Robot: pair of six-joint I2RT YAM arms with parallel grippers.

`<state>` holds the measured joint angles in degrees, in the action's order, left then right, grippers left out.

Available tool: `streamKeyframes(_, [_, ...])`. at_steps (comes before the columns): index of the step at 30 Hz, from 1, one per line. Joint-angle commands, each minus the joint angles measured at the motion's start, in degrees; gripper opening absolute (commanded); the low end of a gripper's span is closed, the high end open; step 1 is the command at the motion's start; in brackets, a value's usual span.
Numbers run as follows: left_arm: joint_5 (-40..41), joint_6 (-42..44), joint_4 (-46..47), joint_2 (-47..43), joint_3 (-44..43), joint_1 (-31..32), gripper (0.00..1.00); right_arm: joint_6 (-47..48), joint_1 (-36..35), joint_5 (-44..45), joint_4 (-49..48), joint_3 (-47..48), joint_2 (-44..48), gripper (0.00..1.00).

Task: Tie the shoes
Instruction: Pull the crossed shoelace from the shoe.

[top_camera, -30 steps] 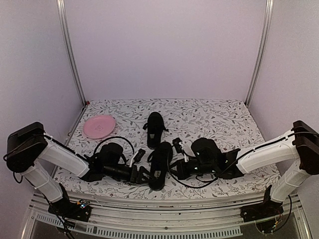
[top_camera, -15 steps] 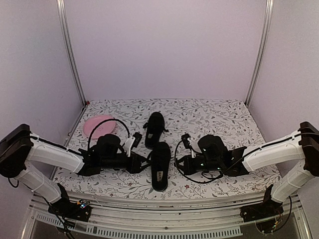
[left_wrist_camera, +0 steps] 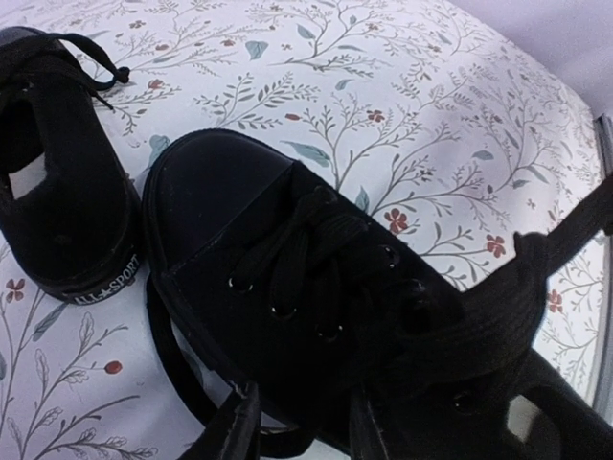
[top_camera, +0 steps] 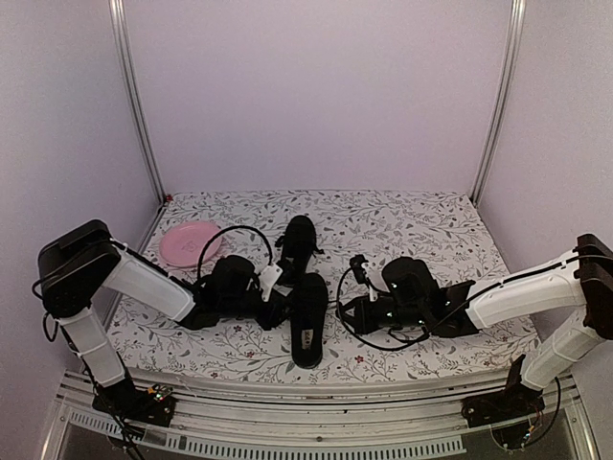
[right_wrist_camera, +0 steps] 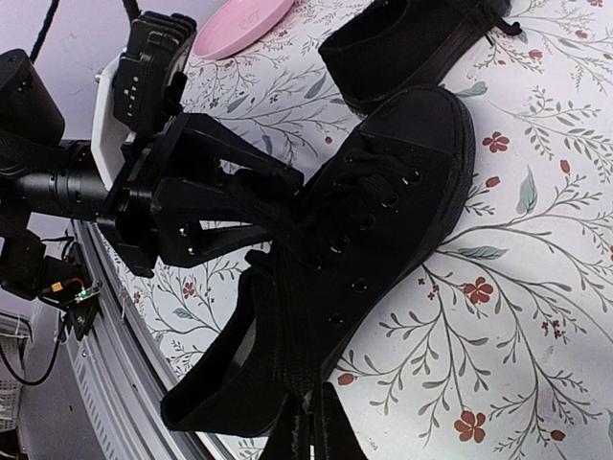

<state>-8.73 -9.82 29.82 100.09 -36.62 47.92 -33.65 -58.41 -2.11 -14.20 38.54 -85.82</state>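
The near shoe [top_camera: 307, 321] lies toe-away at mid table, and the far shoe [top_camera: 298, 244] sits just beyond it. In the left wrist view the near shoe [left_wrist_camera: 287, 278] fills the middle, with the far shoe [left_wrist_camera: 57, 220] at left. My left gripper [top_camera: 275, 292] is at the near shoe's left side. Its fingers [left_wrist_camera: 230, 431] stand partly apart over the laced part, and dark shoe fabric shows between them. My right gripper [right_wrist_camera: 314, 420] is shut on a flat black lace [right_wrist_camera: 302, 335] that runs taut up to the eyelets. A band of that lace [left_wrist_camera: 536, 287] crosses the left wrist view.
A pink plate [top_camera: 190, 241] lies at the back left, a little way from the left arm. A black cable [top_camera: 230, 235] loops over the left wrist. The table's metal front rail [top_camera: 316, 431] runs close behind the near shoe's heel.
The left gripper moved away from the near shoe's heel, up to its laced part, and its jaws narrowed. The right gripper stayed shut and drew slightly to the right.
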Motion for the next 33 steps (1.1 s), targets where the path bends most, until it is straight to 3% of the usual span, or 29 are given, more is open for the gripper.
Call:
streamKeyframes(1, [-3.80, 1.44, 2.65, 0.77, -1.04, -0.68, 0.32, 0.15, 0.62, -0.76, -1.38, -0.46, 1.09, 0.02])
streamKeyframes(6, [-5.57, 1.35, 1.75, 3.56, -2.66, -0.67, 0.30, 0.07, 0.72, -0.88, -1.70, -0.25, 0.82, 0.02])
streamKeyframes(8, [-6.14, 1.11, 1.09, 4.83, -3.85, -0.66, 0.16, 0.16, 0.80, -0.80, -1.65, -0.35, 0.91, 0.02])
streamKeyframes(9, [-5.85, 0.92, 0.43, 5.25, -4.41, -0.68, 0.04, 0.10, 0.81, -0.67, -1.64, -0.38, 1.03, 0.02])
streamKeyframes(10, [-4.84, 0.53, -0.22, 5.40, -4.72, -0.71, 0.00, 0.08, 0.76, -0.39, -1.56, -0.42, 1.21, 0.02])
streamKeyframes(17, [10.16, -5.69, -1.29, -4.68, 1.22, -0.69, 0.00, -1.71, 1.55, 5.69, 4.07, -1.44, 4.03, 0.02])
streamKeyframes(22, [17.06, -11.16, -9.16, -10.13, 3.74, -0.81, 0.00, -5.15, 5.09, 9.39, 7.91, -5.03, 7.82, 0.02])
streamKeyframes(33, [21.54, -23.40, -20.65, -17.29, 9.50, -2.75, 0.00, -11.04, 10.29, 10.10, 10.76, -13.41, 14.94, 0.02])
